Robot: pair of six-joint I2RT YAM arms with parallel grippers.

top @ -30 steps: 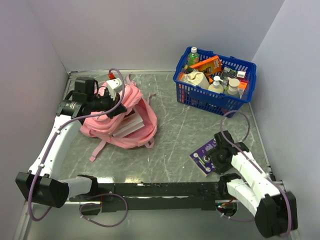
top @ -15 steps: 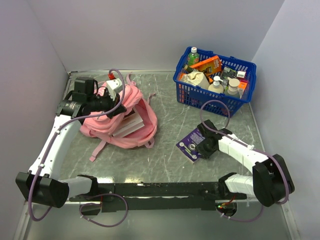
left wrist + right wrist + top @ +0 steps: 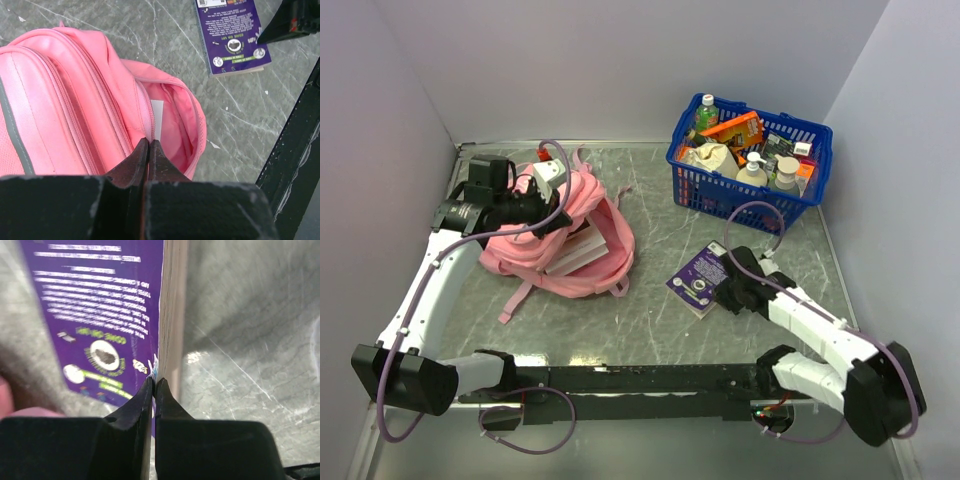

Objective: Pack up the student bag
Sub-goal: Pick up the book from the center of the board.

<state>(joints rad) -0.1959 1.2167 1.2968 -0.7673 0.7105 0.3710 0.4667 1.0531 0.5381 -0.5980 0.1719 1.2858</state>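
Note:
The pink student bag (image 3: pixel 582 205) lies at the left of the table with its mouth held open toward the middle. My left gripper (image 3: pixel 558 220) is shut on the pink fabric at the mouth's rim (image 3: pixel 149 142). White books (image 3: pixel 578 252) show inside the bag. A purple book (image 3: pixel 698 280) lies right of the bag and also shows in the left wrist view (image 3: pixel 232 35). My right gripper (image 3: pixel 725 292) is shut on the edge of its purple cover (image 3: pixel 154 381), with the page block (image 3: pixel 174 315) just to the right of the fingertips.
A blue plastic basket (image 3: pixel 745 200) full of bottles and packets stands at the back right. Grey walls close in the left, back and right sides. A black rail (image 3: pixel 650 378) runs along the near edge between the arm bases.
My right gripper has closed on the purple book's cover and swung left and away from the near edge, and the book has moved with it toward the bag. The left arm has not moved.

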